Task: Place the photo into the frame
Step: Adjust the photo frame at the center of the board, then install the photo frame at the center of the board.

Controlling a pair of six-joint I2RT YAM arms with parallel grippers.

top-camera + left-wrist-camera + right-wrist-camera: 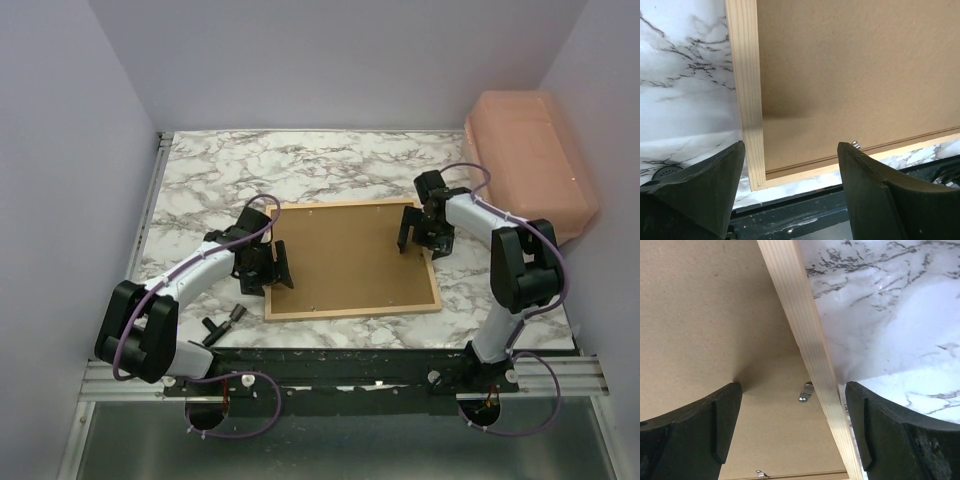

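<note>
The frame [350, 310] lies flat on the marble table, a thin pale wood rim with the brown backing board [350, 260] filling it. The photo is hidden. My left gripper [275, 268] is open over the frame's left rail [747, 100] near its front corner, one finger over the marble and the other over the board [855, 75]. My right gripper [415, 235] is open astride the right rail [805, 325], its left finger down by the board [705, 315] and its right finger over the marble. Neither holds anything.
A pink plastic bin [530, 160] stands at the back right. A small black tool [225, 320] lies by the left arm. Small metal tabs [806, 392] [856, 145] sit at the board's edges. A dark mounting rail [350, 365] runs along the table's near edge.
</note>
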